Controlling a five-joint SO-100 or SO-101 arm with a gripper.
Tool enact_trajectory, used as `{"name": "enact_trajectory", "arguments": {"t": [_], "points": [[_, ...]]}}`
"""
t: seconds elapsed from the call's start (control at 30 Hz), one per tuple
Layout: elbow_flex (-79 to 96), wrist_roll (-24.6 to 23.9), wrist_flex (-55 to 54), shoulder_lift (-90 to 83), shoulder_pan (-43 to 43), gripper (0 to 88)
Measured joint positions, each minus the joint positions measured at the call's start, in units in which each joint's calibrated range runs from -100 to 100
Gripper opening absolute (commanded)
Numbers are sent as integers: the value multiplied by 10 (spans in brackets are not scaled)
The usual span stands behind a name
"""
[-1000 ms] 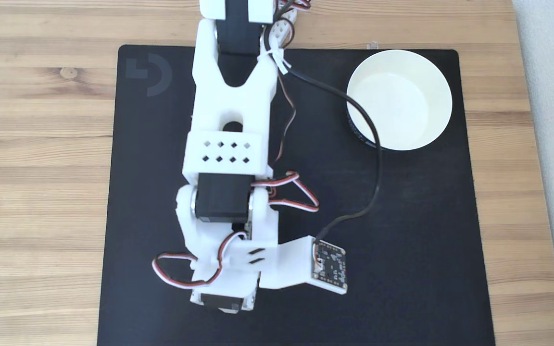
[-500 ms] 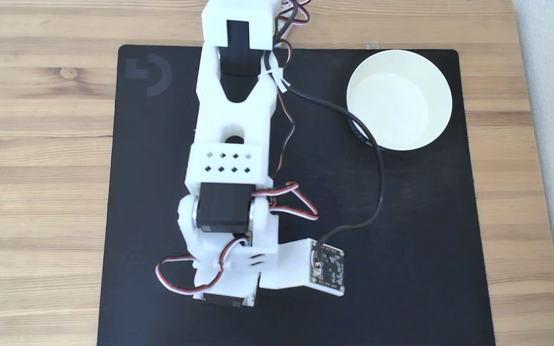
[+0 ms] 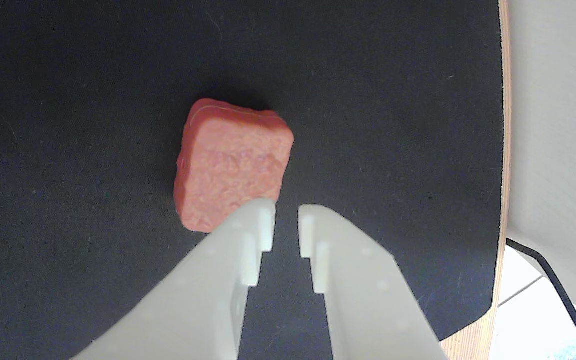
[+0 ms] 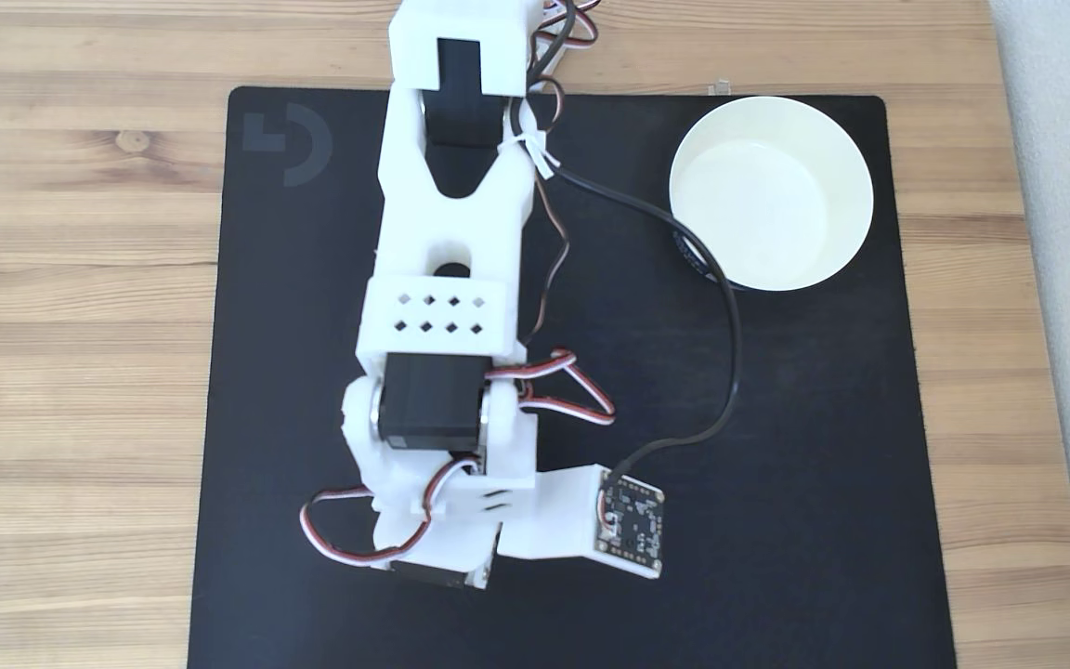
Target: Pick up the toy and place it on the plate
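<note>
- In the wrist view the gripper (image 3: 286, 220) reaches in from the bottom edge, its two white fingers (image 3: 248, 235) standing almost closed with only a narrow slit between the tips and nothing held in it.
- The toy (image 3: 233, 162), a rough terracotta block with rounded corners, lies flat on the black mat (image 3: 93, 75), up and left of the fingertips; the left fingertip overlaps its lower right corner in this view, and contact cannot be told.
- In the fixed view the white arm (image 4: 447, 279) stretches down over the mat's middle.
- The plate (image 4: 855, 200), a white paper bowl, sits at the mat's upper right corner, well apart from the arm, a black cable (image 4: 730, 325) crossing its lower left rim.
</note>
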Motion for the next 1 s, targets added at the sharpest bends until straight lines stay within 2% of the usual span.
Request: {"name": "enact_trajectory", "arguments": {"t": [0.13,0.3,0.33,0.57,0.87,1.0], "points": [[0,0,0,0,0,51],[0,0,5,0,0,311],[0,0,11,0,0,328],[0,-3,57,0,0,336],[0,-3,60,0,0,332],[0,-42,70,0,0,331]]}}
